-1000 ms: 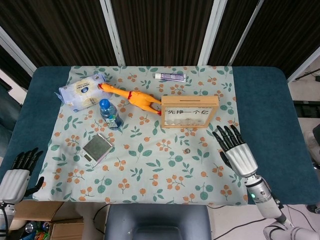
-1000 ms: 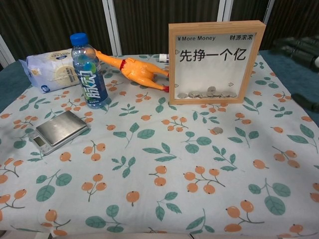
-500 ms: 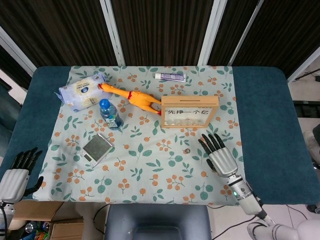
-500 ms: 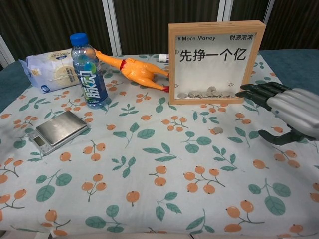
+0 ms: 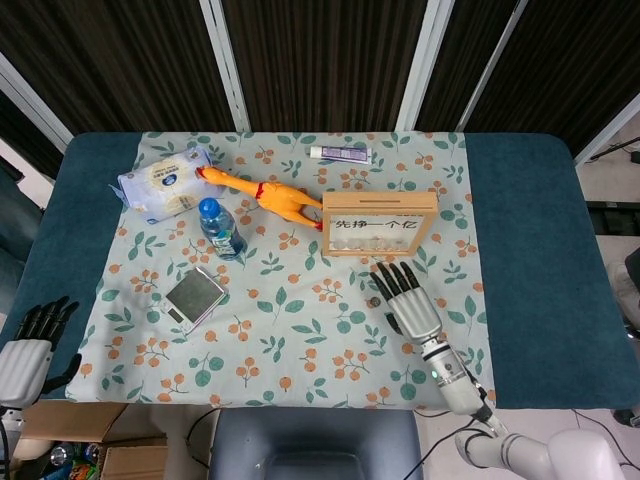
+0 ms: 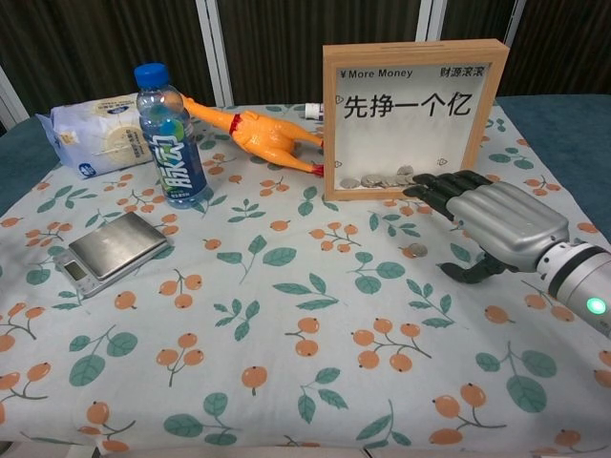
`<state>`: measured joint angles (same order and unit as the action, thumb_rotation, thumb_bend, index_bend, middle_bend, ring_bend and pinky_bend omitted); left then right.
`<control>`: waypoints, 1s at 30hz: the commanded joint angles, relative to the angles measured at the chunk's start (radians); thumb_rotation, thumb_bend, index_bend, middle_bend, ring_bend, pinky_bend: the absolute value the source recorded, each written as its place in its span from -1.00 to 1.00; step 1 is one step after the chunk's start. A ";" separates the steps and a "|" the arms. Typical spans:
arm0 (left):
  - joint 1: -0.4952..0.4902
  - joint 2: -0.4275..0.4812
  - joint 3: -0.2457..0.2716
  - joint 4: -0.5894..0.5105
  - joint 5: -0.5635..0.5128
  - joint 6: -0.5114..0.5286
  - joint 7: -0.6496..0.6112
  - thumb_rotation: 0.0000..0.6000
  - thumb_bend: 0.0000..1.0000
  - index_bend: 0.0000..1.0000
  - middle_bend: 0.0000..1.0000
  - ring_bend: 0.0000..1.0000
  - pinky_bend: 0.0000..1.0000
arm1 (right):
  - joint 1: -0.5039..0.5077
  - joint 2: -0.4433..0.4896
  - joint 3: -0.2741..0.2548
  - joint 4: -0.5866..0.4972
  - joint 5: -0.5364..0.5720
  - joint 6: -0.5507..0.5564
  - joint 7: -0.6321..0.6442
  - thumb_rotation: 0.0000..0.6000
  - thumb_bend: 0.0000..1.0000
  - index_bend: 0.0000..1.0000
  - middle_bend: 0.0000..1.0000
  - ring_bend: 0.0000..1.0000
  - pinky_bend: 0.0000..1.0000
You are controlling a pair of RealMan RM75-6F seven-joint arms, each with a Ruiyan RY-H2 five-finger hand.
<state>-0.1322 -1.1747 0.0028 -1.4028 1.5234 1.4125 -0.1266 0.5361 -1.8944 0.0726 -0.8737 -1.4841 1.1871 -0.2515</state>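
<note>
My right hand (image 5: 408,303) (image 6: 496,221) hovers palm down over the floral cloth (image 5: 300,340), fingers stretched out and holding nothing. Its fingertips reach toward the lower right corner of the wooden coin frame (image 5: 379,222) (image 6: 412,119), which has coins piled at its bottom. A single coin (image 6: 416,250) lies on the cloth just left of the thumb. My left hand (image 5: 27,348) hangs off the table's near left edge with its fingers extended and nothing in it.
At the back left are a water bottle (image 5: 220,228) (image 6: 172,138), an orange rubber chicken (image 5: 268,196) (image 6: 253,134) and a pack of wipes (image 5: 165,182) (image 6: 95,134). A small scale (image 5: 195,296) (image 6: 110,250) lies nearer. A tube (image 5: 340,153) lies behind the frame.
My right hand has moved left across the cloth, from its right edge to beside the coin and frame. The left hand has barely moved.
</note>
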 commanded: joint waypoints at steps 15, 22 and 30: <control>0.002 -0.006 0.000 0.023 0.000 -0.001 -0.021 1.00 -0.17 -1.00 -1.00 -1.00 -1.00 | 0.018 -0.051 0.014 0.054 0.005 -0.023 0.002 1.00 -0.11 -0.11 -0.97 -1.00 -1.00; 0.004 -0.007 0.001 0.024 -0.002 -0.001 -0.020 1.00 -0.17 -1.00 -1.00 -1.00 -1.00 | 0.019 -0.056 0.014 0.061 0.004 -0.028 0.008 1.00 -0.11 -0.01 -0.97 -1.00 -1.00; 0.002 -0.006 -0.001 0.022 0.001 0.000 -0.018 1.00 -0.17 -1.00 -1.00 -1.00 -1.00 | 0.019 -0.055 0.015 0.061 0.002 -0.023 0.012 1.00 -0.11 0.00 -0.97 -1.00 -1.00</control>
<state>-0.1301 -1.1808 0.0023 -1.3813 1.5244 1.4125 -0.1446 0.5548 -1.9494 0.0871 -0.8122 -1.4817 1.1635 -0.2399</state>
